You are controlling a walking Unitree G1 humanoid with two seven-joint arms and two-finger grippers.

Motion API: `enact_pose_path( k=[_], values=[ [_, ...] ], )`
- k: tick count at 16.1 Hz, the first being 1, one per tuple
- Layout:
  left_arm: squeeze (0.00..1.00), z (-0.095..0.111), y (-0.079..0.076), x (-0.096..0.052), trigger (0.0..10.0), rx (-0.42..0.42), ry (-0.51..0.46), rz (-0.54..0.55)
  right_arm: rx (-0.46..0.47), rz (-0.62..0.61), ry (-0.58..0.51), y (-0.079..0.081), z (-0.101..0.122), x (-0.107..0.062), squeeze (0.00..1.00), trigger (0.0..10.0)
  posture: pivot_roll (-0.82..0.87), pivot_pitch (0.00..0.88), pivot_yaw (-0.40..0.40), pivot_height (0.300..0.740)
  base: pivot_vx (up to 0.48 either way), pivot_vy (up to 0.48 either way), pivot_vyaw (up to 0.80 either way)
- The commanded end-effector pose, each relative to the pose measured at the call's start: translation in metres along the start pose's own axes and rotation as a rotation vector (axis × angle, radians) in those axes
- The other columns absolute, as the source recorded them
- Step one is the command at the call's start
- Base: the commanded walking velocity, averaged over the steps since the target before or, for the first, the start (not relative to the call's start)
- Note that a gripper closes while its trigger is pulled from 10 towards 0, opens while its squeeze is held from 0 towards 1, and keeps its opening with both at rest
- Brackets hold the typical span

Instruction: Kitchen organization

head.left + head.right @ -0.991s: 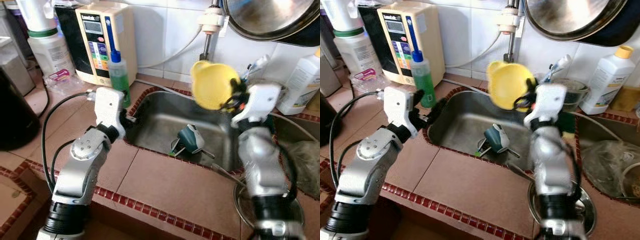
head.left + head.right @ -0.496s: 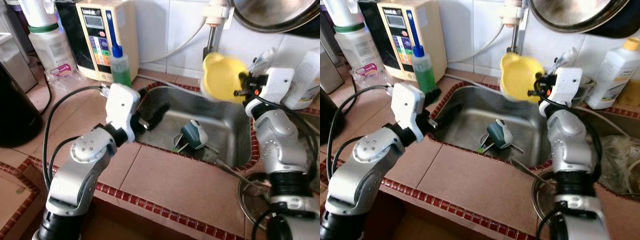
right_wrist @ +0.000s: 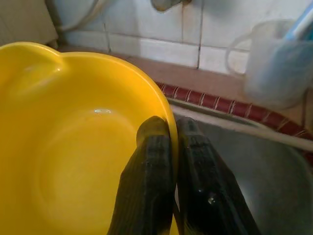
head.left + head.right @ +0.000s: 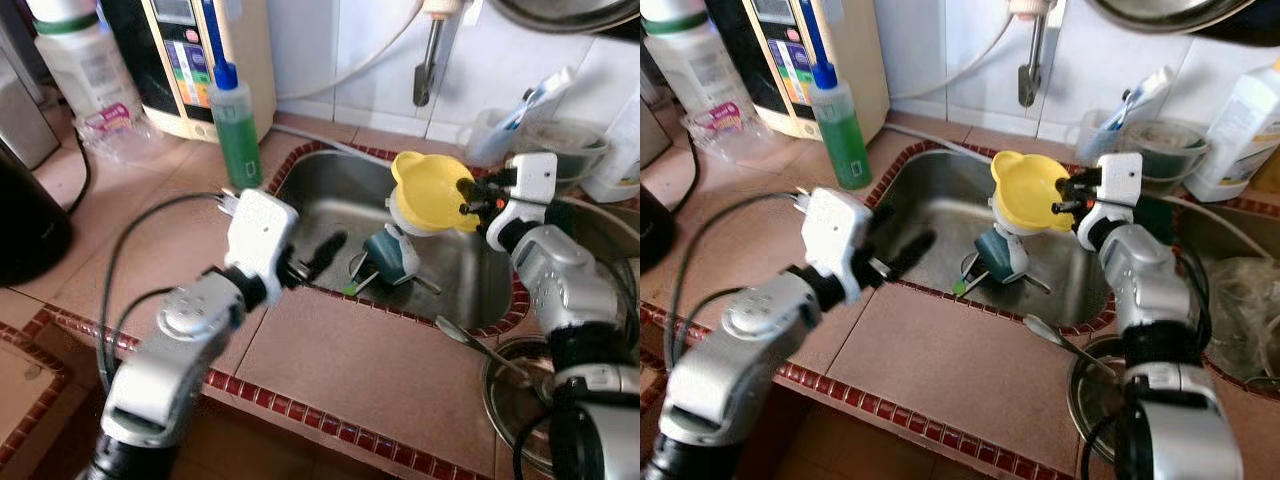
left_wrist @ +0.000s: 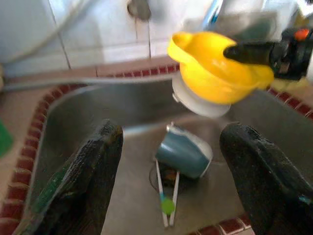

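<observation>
The right gripper (image 4: 468,196) has its jaws pinched on the rim of a yellow bowl (image 4: 430,190), one finger inside the wall and one outside, as the right wrist view shows close up. The bowl hangs upright over the sink (image 4: 330,190), near its back right part, mouth up and its small spout turned toward the tiled wall. Straight beneath and slightly toward the robot lies a teal cup (image 4: 392,254) tipped on its side on the sink floor, its mouth facing the right, with a green-tipped utensil (image 4: 352,285) just beside it. The relation that matters is vertical: the bowl sits above the cup, so lowering it straight down would likely land it on the cup rather than on bare steel. The left gripper (image 4: 318,252) hovers at the sink's front left edge, jaws spread wide and aimed across the basin at the cup, which lies between them in the left wrist view; this arm looks better placed to reach the cup. A green bottle (image 4: 236,130) stands on the desk (image 4: 350,370) behind the left arm.
</observation>
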State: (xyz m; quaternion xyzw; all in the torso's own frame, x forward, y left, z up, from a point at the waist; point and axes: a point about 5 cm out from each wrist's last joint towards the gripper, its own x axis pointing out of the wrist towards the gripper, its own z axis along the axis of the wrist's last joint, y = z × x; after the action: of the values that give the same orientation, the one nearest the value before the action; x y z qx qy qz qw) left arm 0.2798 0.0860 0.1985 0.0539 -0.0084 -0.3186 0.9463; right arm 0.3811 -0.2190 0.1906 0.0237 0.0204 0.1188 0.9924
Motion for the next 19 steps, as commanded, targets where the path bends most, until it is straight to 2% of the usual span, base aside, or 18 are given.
enact_pose_path(
  k=[1, 4, 7, 9, 14, 19],
  values=[
    [0.00, -0.010, -0.004, 0.003, 10.0, 0.006, 0.042, 0.015, -0.010, 0.028, 0.015, 0.001, 0.002, 0.003, 0.00, 10.0, -0.09, 0.185, 0.022, 0.740, 0.000, 0.000, 0.00],
    [0.00, -0.019, -0.012, 0.010, 10.0, 0.011, 0.075, 0.023, 0.017, 0.076, 0.050, 0.004, -0.002, 0.007, 0.00, 10.0, -0.09, 0.181, 0.017, 0.740, 0.000, 0.000, 0.00],
    [0.00, -0.020, -0.017, 0.016, 10.0, 0.025, 0.085, 0.043, 0.022, 0.146, 0.121, 0.009, -0.015, 0.009, 0.00, 10.0, -0.09, 0.179, 0.016, 0.740, 0.000, 0.000, 0.00],
    [0.00, -0.022, -0.022, 0.018, 10.0, 0.068, 0.092, 0.034, 0.053, 0.181, 0.172, 0.012, -0.025, 0.009, 0.00, 10.0, -0.09, 0.184, 0.012, 0.740, 0.000, 0.000, 0.00],
    [0.00, -0.013, -0.026, 0.020, 10.0, 0.056, 0.059, 0.011, 0.079, 0.218, 0.298, 0.015, -0.048, 0.006, 0.00, 10.0, -0.09, 0.191, 0.012, 0.740, 0.000, 0.000, 0.00],
    [0.00, -0.006, -0.029, 0.019, 10.0, 0.050, 0.033, -0.004, 0.099, 0.195, 0.362, 0.012, -0.058, 0.003, 0.00, 10.0, -0.08, 0.196, 0.007, 0.740, 0.000, 0.000, 0.00]
  ],
)
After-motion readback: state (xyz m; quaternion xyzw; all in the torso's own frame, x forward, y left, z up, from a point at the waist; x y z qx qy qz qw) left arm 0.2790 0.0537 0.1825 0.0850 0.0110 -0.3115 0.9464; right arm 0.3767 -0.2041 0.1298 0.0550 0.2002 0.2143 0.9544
